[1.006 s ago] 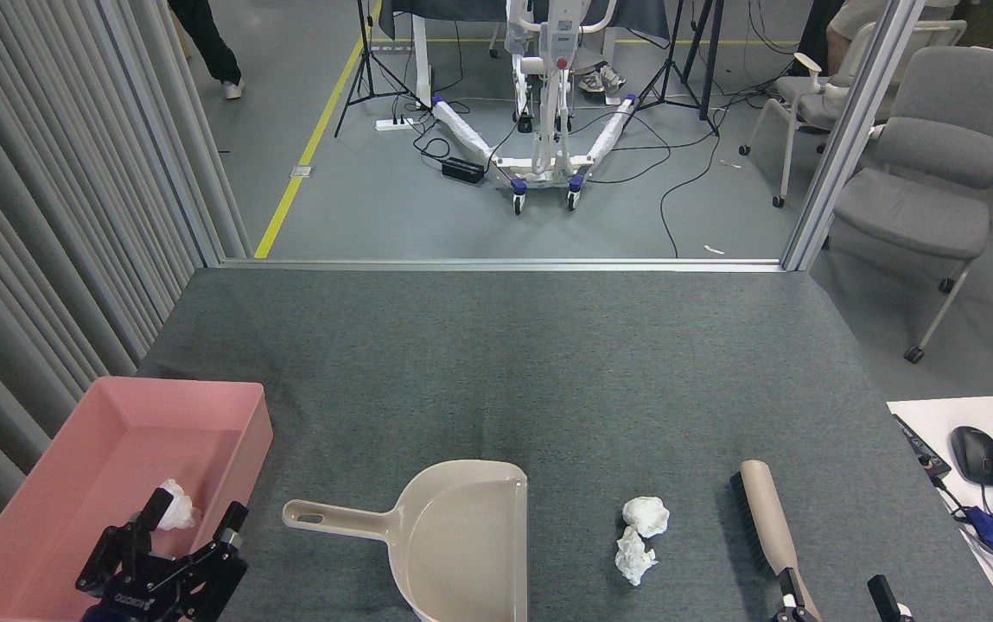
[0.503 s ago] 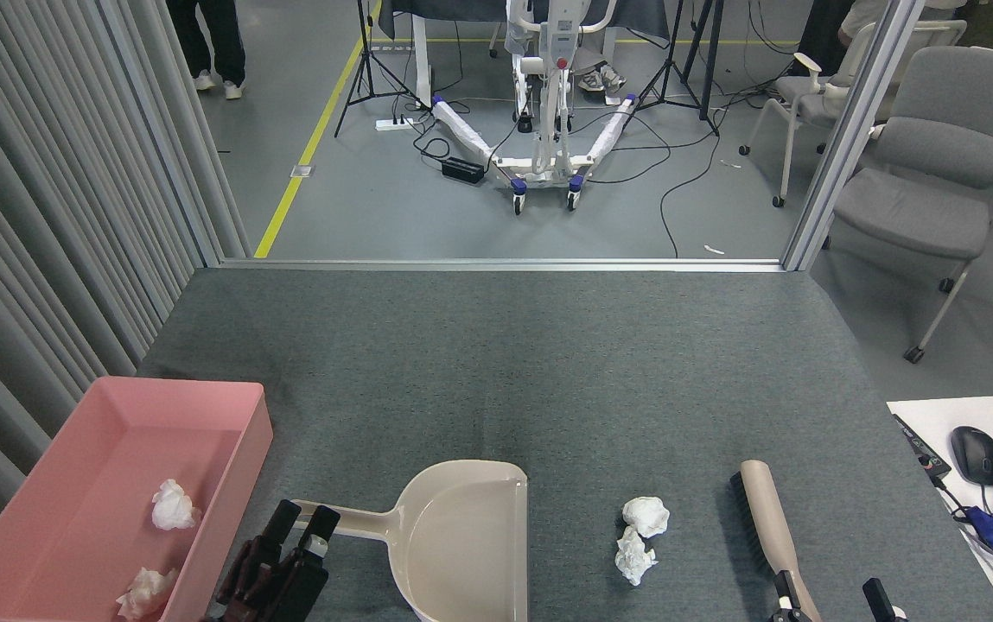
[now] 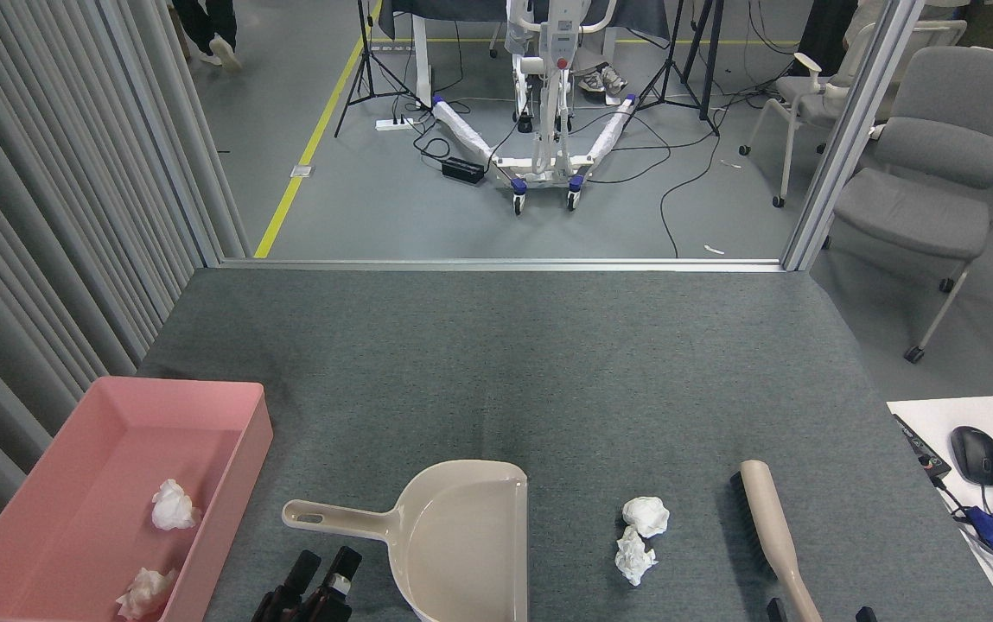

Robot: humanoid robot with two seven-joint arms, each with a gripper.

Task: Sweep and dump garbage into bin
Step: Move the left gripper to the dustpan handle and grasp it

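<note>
The left pincer (image 3: 323,566) moved from over the pink bin (image 3: 241,449) to the right. The right pincer (image 3: 816,612) slid lower, off the brush (image 3: 768,527).

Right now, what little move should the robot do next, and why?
Probably move the left tool up a little to the dustpan handle and grip it. Two paper wads lie on the mat just right of the empty pan, the brush lies beyond them, and nothing is held yet. Two other wads already sit in the pink bin.
</note>
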